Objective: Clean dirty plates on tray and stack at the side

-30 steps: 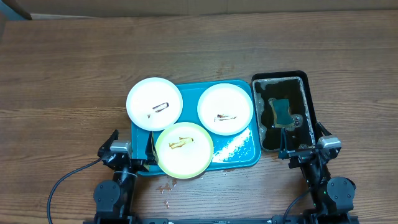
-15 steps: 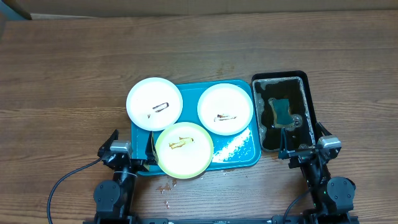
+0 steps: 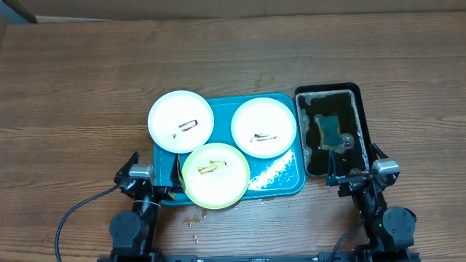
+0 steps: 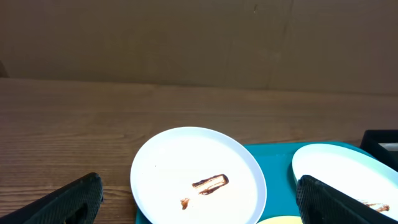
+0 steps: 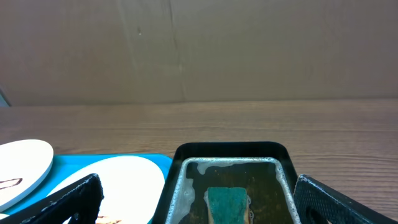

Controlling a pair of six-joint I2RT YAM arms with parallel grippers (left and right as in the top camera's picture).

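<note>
Three plates lie on the teal tray (image 3: 282,183). A white plate (image 3: 180,121) with a brown smear overhangs its far left corner. A second smeared white plate (image 3: 263,127) sits at the far right. A pale yellow-green plate (image 3: 215,175) overhangs the front edge. My left gripper (image 3: 151,175) stands open at the tray's near left corner, and in its wrist view the left white plate (image 4: 198,177) lies ahead between the fingers (image 4: 68,202). My right gripper (image 3: 357,173) is open and empty, just short of the black tray (image 3: 358,116).
The black tray (image 5: 227,149) holds brown foamy water and a teal sponge (image 5: 228,204), right of the teal tray (image 5: 112,158). Crumbs (image 3: 193,218) lie on the wooden table near the yellow-green plate. White foam specks (image 3: 273,173) dot the tray's near right. A cardboard wall stands behind.
</note>
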